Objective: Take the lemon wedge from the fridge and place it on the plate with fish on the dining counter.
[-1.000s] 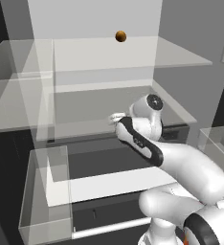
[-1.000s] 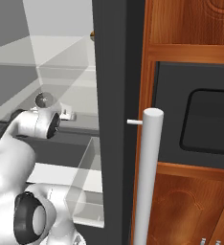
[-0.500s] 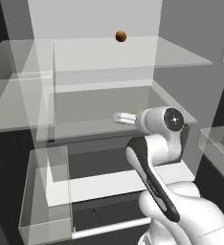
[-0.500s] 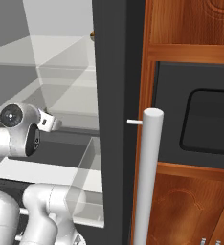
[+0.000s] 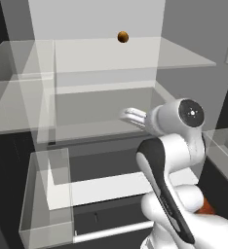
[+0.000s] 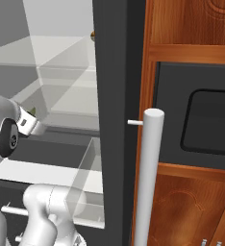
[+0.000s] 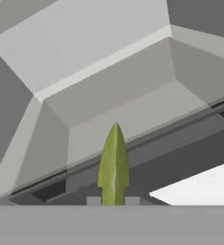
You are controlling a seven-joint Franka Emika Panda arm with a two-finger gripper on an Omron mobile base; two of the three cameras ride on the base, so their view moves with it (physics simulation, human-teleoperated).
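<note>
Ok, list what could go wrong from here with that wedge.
1. The pincer pinches only the base of the lemon wedge, so the wedge may slip out during a swing.
2. The clear fridge bin and dark door edge sit close beside the arm; pulling out could clip them.

1. Reddish wood cabinetry fills the right w/ carved panel fronts top & bottom.
2. Dark built-in oven set in the cabinetry, glossy black window.
3. Lower cabinet door below it, small silver knobs at bottom edge.
4. Light is flat & even, no hard shadows.
</note>
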